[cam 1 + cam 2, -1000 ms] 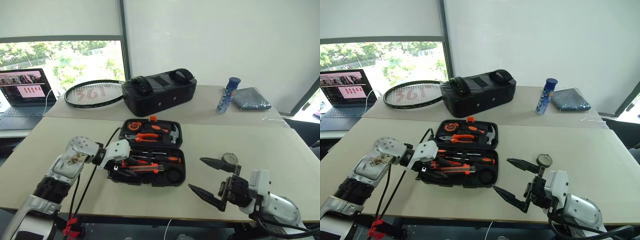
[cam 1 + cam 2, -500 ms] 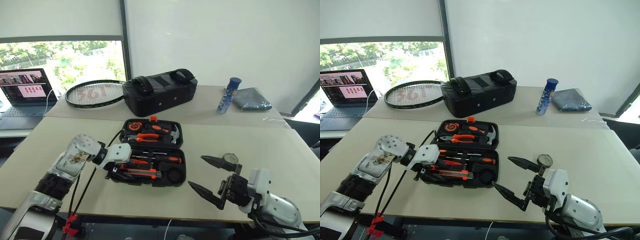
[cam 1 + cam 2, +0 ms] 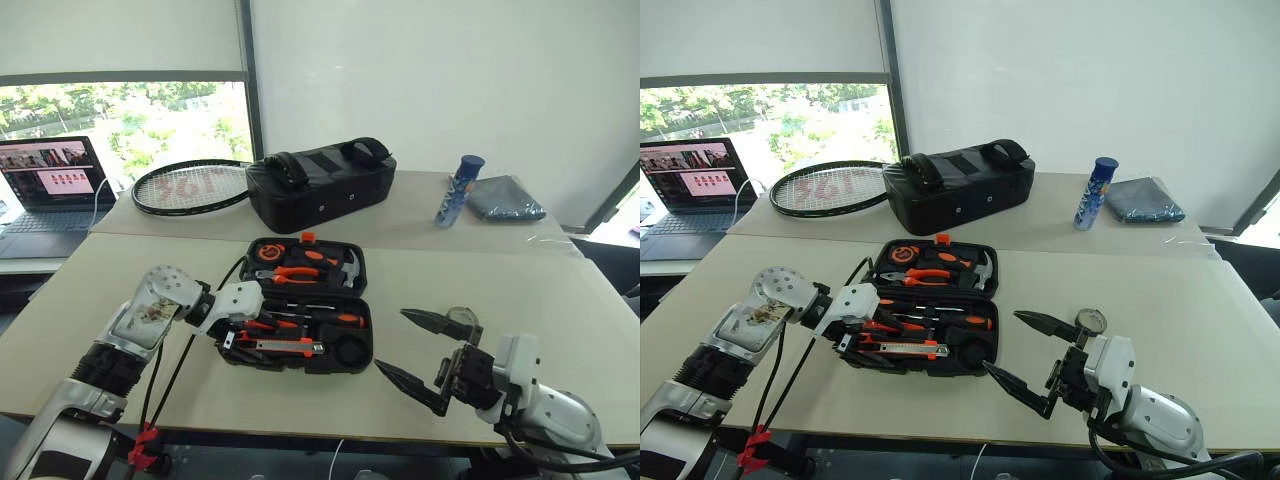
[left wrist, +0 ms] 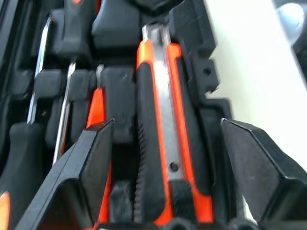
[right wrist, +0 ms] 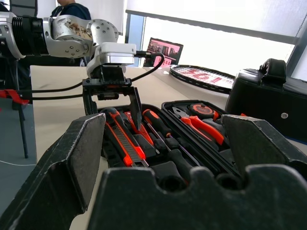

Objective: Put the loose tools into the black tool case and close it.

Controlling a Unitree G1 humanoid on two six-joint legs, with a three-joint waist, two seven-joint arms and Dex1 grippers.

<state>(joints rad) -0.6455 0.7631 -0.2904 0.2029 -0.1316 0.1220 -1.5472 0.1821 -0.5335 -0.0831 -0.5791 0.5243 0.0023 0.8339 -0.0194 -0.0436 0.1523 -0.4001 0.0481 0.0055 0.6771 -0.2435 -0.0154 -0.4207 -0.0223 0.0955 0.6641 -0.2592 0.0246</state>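
Now left gripper (image 4: 160, 158) angled down, jaws astride the utility knife (image 4: 160, 129).

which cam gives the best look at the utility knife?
Left wrist view: the utility knife lies lengthwise in its slot between the open left pincer fingers, blade slider visible. The eye views show it small along the near edge of the black tool case. The right wrist view shows it foreshortened.
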